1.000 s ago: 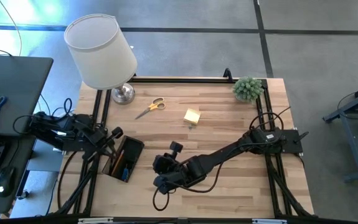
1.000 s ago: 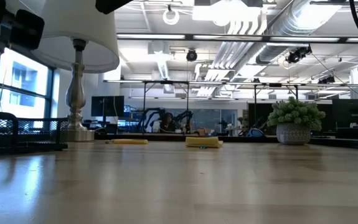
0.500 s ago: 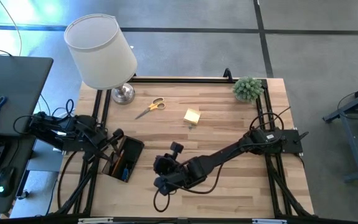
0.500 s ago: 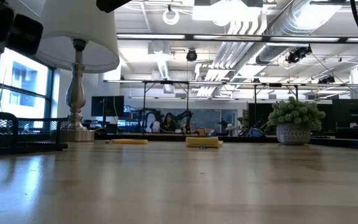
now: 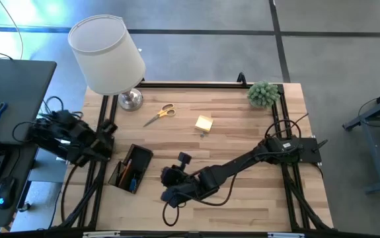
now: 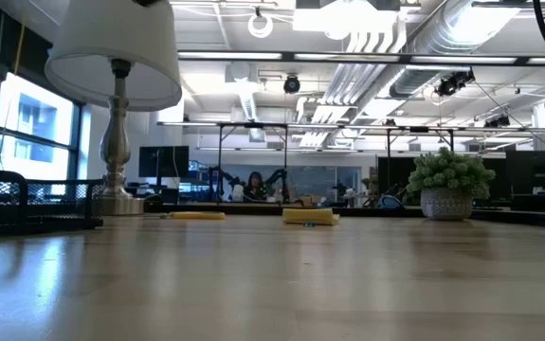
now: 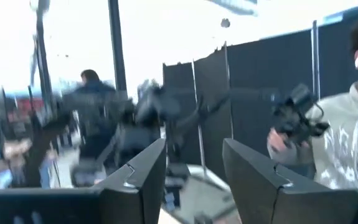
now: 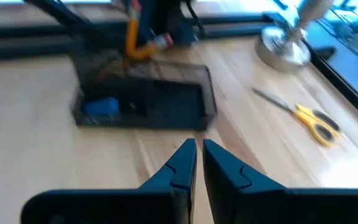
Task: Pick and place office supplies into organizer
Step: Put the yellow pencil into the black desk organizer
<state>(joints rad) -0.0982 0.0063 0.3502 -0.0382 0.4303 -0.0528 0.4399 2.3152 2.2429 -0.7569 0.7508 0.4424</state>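
The black mesh organizer (image 5: pixel 131 168) stands at the table's near left, and shows too in the right wrist view (image 8: pixel 144 99) and the low view (image 6: pixel 26 201). It holds a blue piece (image 8: pixel 101 107), pens and a pencil (image 8: pixel 138 37). Yellow-handled scissors (image 5: pixel 160 114) and a yellow sticky-note pad (image 5: pixel 203 123) lie flat on the wood farther back. My right gripper (image 5: pixel 166 178) hovers shut to the right of the organizer, pointing at it (image 8: pixel 196 149), with nothing in it. My left gripper (image 5: pixel 108 127) is drawn back over the table's left edge, open and holding nothing (image 7: pixel 194 146).
A white-shaded lamp (image 5: pixel 107 53) on a chrome base (image 8: pixel 284 46) stands at the far left corner. A small green plant (image 5: pixel 263 94) sits at the far right. Bare wood lies across the middle and near right of the table. A person (image 7: pixel 353 143) stands beyond the table.
My left gripper has drawn back from above the organizer toward the table's left edge. It has risen and tipped upward, leaving the low view's top left corner. The right arm and the supplies have kept still.
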